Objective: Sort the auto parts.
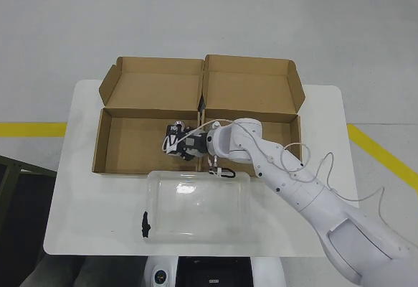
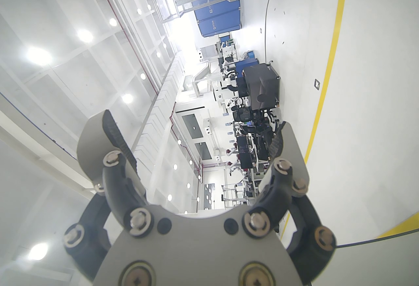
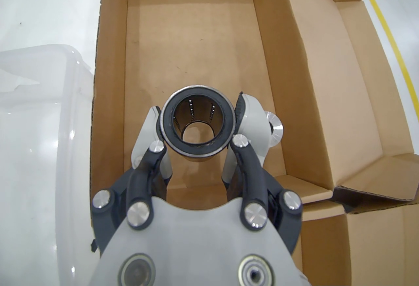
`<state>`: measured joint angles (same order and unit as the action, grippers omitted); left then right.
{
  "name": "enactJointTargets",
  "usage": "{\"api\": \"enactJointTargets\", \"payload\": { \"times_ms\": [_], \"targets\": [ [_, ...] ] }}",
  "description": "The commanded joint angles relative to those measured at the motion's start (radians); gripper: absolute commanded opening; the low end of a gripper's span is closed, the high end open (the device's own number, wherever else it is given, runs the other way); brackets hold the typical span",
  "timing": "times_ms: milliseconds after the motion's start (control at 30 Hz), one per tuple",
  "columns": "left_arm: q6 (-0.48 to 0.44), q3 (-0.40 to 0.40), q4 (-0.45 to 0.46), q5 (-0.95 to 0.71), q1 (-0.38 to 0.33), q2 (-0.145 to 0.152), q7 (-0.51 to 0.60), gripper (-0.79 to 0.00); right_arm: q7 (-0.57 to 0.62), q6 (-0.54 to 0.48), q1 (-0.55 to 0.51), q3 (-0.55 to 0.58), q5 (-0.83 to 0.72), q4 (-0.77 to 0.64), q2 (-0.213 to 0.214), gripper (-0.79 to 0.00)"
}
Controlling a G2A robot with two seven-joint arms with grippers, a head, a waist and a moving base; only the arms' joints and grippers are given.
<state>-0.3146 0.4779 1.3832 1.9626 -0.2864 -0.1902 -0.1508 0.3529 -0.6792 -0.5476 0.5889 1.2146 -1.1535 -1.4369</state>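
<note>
My right gripper (image 1: 174, 138) (image 3: 198, 105) is above the left cardboard box (image 1: 126, 147) (image 3: 196, 38), near that box's right end. It is shut on a cylindrical metal bearing (image 3: 196, 153) with a black inner sleeve, held with its open bore facing the wrist camera, well above the box floor. Close behind one finger, a small silver round piece (image 3: 275, 128) shows; I cannot tell whether it lies in the box. My left gripper (image 2: 196, 123) is open with nothing between its fingers, pointing away from the table toward the room.
A second open cardboard box (image 1: 280, 136) adjoins the first on its right, flaps raised at the back. A clear plastic bin (image 1: 198, 204) (image 3: 32, 136) stands in front of the boxes, with a small black part (image 1: 145, 226) at its front left corner. White tabletop (image 1: 76, 179) surrounds them.
</note>
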Motion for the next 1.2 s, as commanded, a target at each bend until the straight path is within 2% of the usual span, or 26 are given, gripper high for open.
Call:
{"api": "enactJointTargets", "payload": {
  "times_ms": [0, 400, 533, 733, 867, 967, 1167],
  "targets": [
    [0.0, 0.0, 0.0, 0.0, 0.0, 0.0, 0.0, 0.0, -0.002, -0.001, 0.003, -0.004, 0.004, 0.01, -0.005, -0.785],
    [0.0, 0.0, 0.0, 0.0, 0.0, 0.0, 0.0, 0.0, -0.006, -0.012, 0.011, -0.019, 0.036, 0.048, -0.028, -0.65],
    [0.0, 0.0, 0.0, 0.0, 0.0, 0.0, 0.0, 0.0, -0.003, -0.021, 0.011, -0.021, 0.042, 0.059, -0.034, -0.554],
    [0.0, 0.0, 0.0, 0.0, 0.0, 0.0, 0.0, 0.0, 0.004, -0.026, 0.011, -0.019, 0.05, 0.074, -0.041, -0.508],
    [0.0, 0.0, 0.0, 0.0, 0.0, 0.0, 0.0, 0.0, 0.008, -0.027, 0.01, -0.014, 0.055, 0.077, -0.043, -0.406],
    [0.0, 0.0, 0.0, 0.0, 0.0, 0.0, 0.0, 0.0, 0.013, -0.03, 0.007, -0.009, 0.061, 0.077, -0.044, -0.271],
    [0.0, 0.0, 0.0, 0.0, 0.0, 0.0, 0.0, 0.0, 0.017, -0.037, 0.001, 0.006, 0.068, 0.069, -0.043, -0.259]
  ]
}}
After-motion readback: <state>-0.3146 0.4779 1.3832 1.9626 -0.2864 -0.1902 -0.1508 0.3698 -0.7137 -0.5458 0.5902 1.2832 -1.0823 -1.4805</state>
